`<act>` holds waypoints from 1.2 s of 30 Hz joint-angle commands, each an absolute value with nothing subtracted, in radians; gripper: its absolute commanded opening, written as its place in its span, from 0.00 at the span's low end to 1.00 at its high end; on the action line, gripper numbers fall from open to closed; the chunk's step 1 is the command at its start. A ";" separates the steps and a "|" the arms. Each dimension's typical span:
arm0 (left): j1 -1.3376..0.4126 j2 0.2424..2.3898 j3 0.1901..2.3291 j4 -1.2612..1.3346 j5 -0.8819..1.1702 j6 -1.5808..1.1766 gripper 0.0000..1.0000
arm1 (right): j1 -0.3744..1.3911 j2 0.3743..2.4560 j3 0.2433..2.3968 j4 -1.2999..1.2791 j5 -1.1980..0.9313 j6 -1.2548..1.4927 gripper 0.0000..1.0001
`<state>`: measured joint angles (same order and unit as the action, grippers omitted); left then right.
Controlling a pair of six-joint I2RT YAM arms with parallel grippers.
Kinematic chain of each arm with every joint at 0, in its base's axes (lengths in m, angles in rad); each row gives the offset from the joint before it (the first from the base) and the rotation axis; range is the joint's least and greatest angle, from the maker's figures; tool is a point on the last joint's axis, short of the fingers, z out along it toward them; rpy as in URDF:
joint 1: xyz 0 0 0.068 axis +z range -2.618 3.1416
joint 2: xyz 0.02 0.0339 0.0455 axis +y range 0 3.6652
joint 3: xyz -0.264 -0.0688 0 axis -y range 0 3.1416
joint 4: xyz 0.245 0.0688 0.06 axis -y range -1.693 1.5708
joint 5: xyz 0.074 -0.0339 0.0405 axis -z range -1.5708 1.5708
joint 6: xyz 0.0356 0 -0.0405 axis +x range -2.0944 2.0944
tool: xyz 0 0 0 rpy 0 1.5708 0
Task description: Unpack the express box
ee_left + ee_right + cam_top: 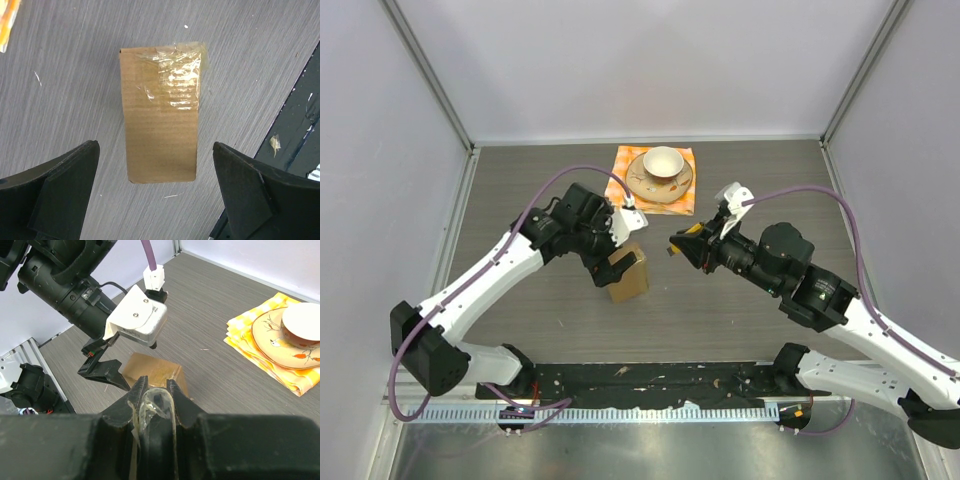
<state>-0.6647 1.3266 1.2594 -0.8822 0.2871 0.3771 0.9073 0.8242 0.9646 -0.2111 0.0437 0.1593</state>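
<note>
While my left gripper [618, 264] hangs over the box [632, 280] with its jaws spread wide and nothing between them, my right gripper [677, 247] is pinched tight on a yellow box cutter. The box lies on the table [740, 330], just left of centre in the top view, and my right gripper is a little to its right, not touching it.

In my left wrist view the box [160, 130] fills the middle of the frame, its long side running up and down. My fingers [60, 190] show in the lower left and lower right corners, apart from it on both sides. Crumpled tape [180, 75] clings to its upper right end.

In my right wrist view the box [152, 370] sits at centre, just beyond my fingertips. The box cutter is held between them.

At the upper centre of the top view lies an orange checked cloth [685, 203], apart from the box. On it rests a saucer [665, 188] with a cup [663, 161].
</note>
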 commanded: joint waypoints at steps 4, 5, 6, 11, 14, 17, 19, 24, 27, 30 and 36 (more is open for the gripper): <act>-0.670 1.322 1.227 -0.818 0.319 0.400 1.00 | 0.907 0.821 0.953 -0.173 0.046 0.160 0.01; -0.669 1.333 1.226 -0.812 0.328 0.402 1.00 | 0.905 0.821 0.951 -0.172 0.046 0.163 0.01; -0.670 1.339 1.223 -0.804 0.331 0.403 1.00 | 0.905 0.821 0.943 -0.170 0.048 0.163 0.01; -0.669 1.388 1.233 -0.792 0.365 0.426 1.00 | 0.905 0.807 0.911 -0.164 0.083 0.152 0.01; -0.669 1.425 1.250 -0.798 0.376 0.442 0.98 | 0.907 0.790 0.887 -0.156 0.094 0.147 0.01; -0.670 1.459 1.267 -0.810 0.379 0.452 0.86 | 0.905 0.784 0.873 -0.156 0.095 0.141 0.01; -0.669 1.492 1.284 -0.845 0.380 0.459 0.74 | 0.905 0.781 0.870 -0.155 0.095 0.137 0.01; -0.663 1.531 1.298 -0.876 0.382 0.465 0.35 | 0.905 0.776 0.861 -0.155 0.101 0.123 0.01; -0.661 1.525 1.287 -0.851 0.377 0.437 0.00 | 0.905 0.769 0.848 -0.152 0.107 0.120 0.01; -0.657 1.522 1.339 -0.890 0.394 0.411 0.02 | 0.905 0.750 0.845 -0.137 0.109 0.118 0.01; -0.546 1.496 1.558 -0.962 0.701 0.289 0.01 | 0.905 0.727 0.894 -0.109 0.075 0.059 0.01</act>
